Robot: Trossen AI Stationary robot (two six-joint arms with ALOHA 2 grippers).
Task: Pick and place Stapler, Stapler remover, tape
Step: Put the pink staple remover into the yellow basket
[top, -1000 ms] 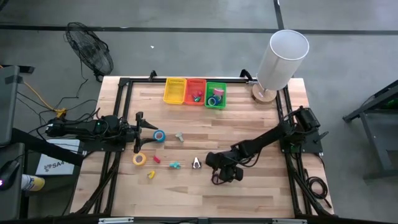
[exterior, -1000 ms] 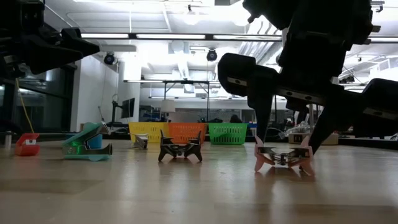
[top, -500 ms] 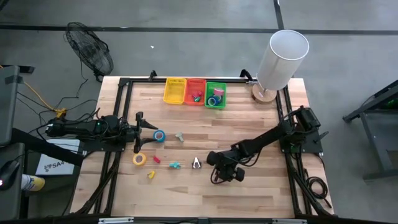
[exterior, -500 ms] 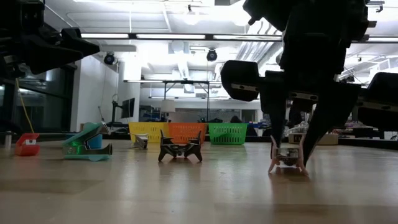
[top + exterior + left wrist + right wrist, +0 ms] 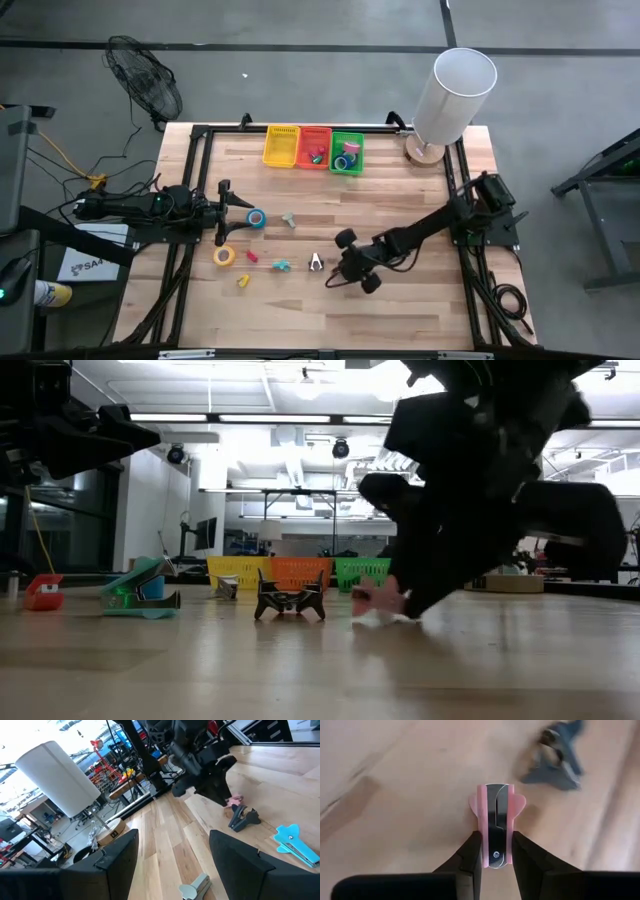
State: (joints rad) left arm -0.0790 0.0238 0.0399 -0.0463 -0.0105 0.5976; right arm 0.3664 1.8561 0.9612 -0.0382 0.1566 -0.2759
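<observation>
Right wrist view shows a pink staple remover (image 5: pixel 496 825) pinched between the right gripper's (image 5: pixel 495 857) two dark fingers (image 5: pixel 470 855), which press on its two long sides. Its long axis runs straight out from the fingers, with the metal strip uppermost and the flared pink wings at the far end. A dark staple remover (image 5: pixel 555 757) lies on the bare wood beyond it, toward 1 o'clock, well apart.

From above, the right gripper (image 5: pixel 343 272) sits near the middle of the table (image 5: pixel 420 310), just beside the dark staple remover (image 5: pixel 316 262), which is at its 9 o'clock; the pink one is hidden under the gripper there. Open wood spreads from 3 to 6 o'clock toward the table's edges. Farther toward 9 o'clock lie a teal stapler (image 5: pixel 282 265), a small red piece (image 5: pixel 252 256), a yellow piece (image 5: pixel 242 281), a yellow tape roll (image 5: pixel 224 256) and a blue tape roll (image 5: pixel 256 218). Yellow (image 5: pixel 281 146), red (image 5: pixel 314 147) and green (image 5: pixel 347 152) baskets line the far edge at 12 o'clock.

The low view and the left wrist view show the pink staple remover (image 5: pixel 378 605) close to the tabletop, though contact is blurred.

The left gripper (image 5: pixel 224 205) waits at the left edge beside the blue roll, fingers (image 5: pixel 120 855) spread and empty.
</observation>
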